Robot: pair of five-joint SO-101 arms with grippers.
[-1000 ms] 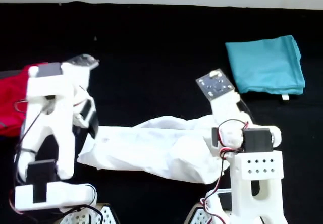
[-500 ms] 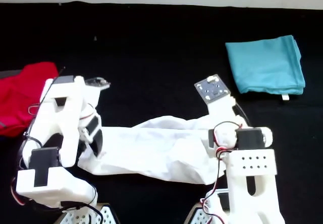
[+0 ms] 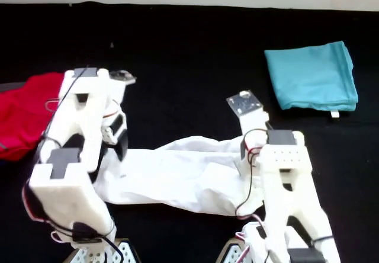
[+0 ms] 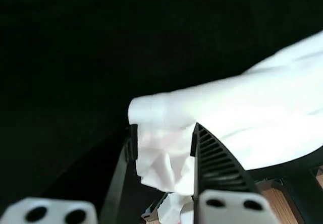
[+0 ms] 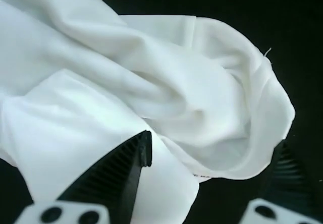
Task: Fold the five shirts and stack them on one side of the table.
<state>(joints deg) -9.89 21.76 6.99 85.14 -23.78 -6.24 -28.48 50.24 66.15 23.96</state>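
Looking down from above, the white shirt [image 3: 177,177] lies stretched crosswise on the near part of the black bench [image 3: 189,50], strung between the two arms. I take that as spreading it flat for a fold. A teal shirt [image 3: 312,76], already folded, sits at the far right, likely the start of the stack. A red shirt [image 3: 23,112] lies crumpled at the left edge, not yet folded. The left arm [image 3: 77,132] is bent over the white shirt's left end, and the right arm [image 3: 284,168] is hunched over its right end with the wrist tipped down.

From the left wrist, the left jaws are about half open and closing, with the end of the white shirt between them but not yet pinched, the rest of the cloth trailing away.

From the right wrist, the right jaws are spread wide and hold nothing, poised over a rumpled end of the shirt. Whether their tips touch the cloth I can't quite tell.
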